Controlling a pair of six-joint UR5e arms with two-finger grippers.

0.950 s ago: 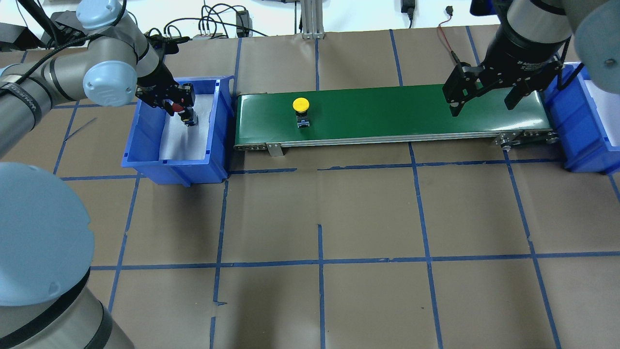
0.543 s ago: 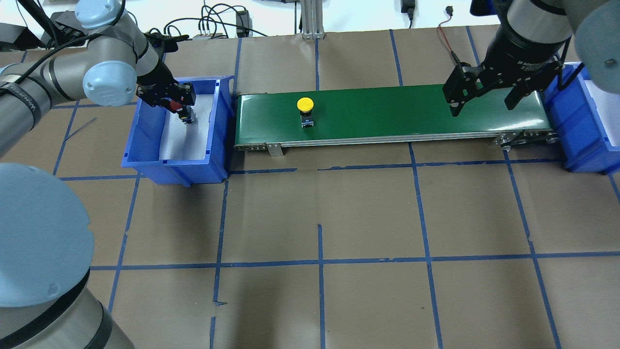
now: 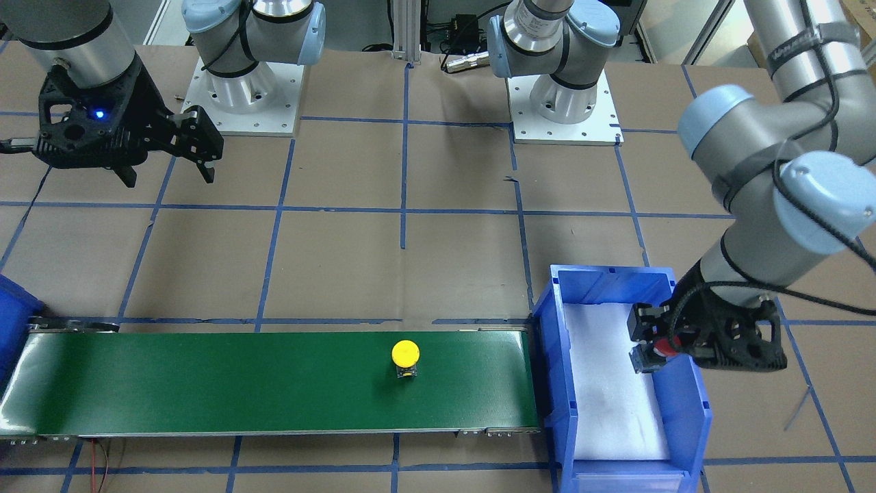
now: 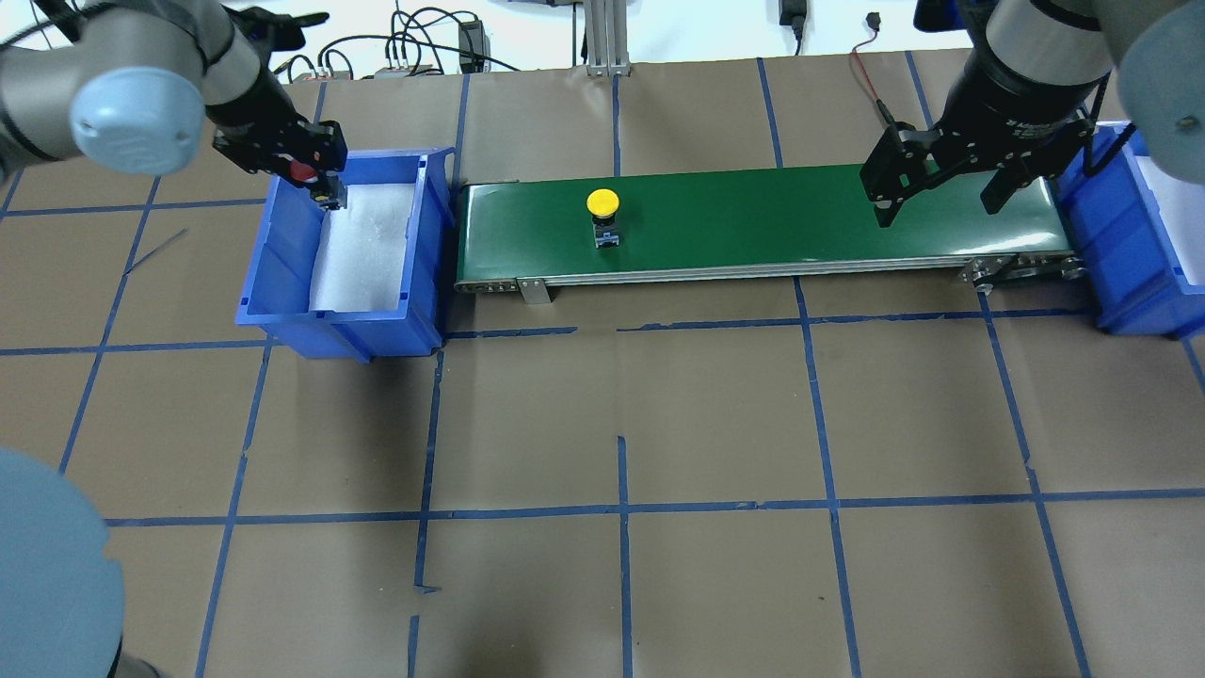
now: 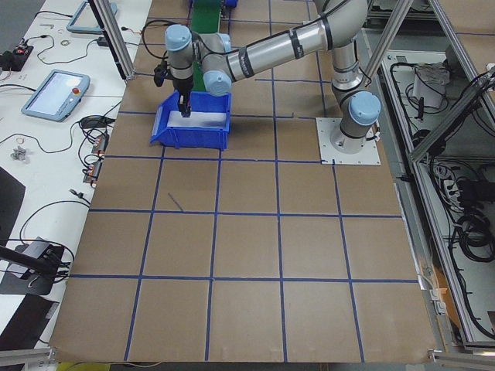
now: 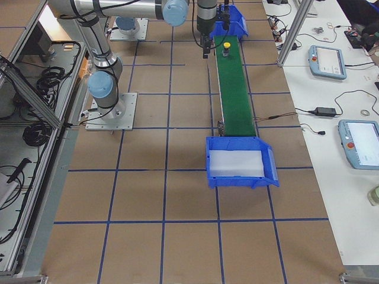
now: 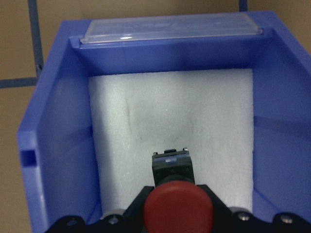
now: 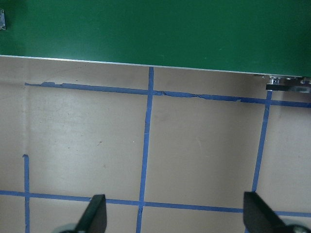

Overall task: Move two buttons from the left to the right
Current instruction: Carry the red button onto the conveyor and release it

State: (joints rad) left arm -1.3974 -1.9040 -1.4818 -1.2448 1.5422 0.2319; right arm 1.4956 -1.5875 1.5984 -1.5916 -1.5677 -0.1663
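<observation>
I've got yellow button (image 4: 602, 201) on the belt (image 4: 772, 221), nearer its left end. Red button (image 7: 179, 208) is clamped in left gripper (image 4: 320, 181) jaws above left bin (image 4: 287, 245), belt drop pending. Right gripper (image 4: 939, 209) jaws apart, hovering near belt's right end. Neither delivered yet.

Expect bright, even overhead lighting across the tabletop (image 4: 715, 414). Soft shadows fall just beside the blue bin (image 4: 282, 264). You see pale glare at the end of the green belt (image 4: 753, 217). In the left wrist view, the close red button (image 7: 178, 209) appears slightly blurred.
</observation>
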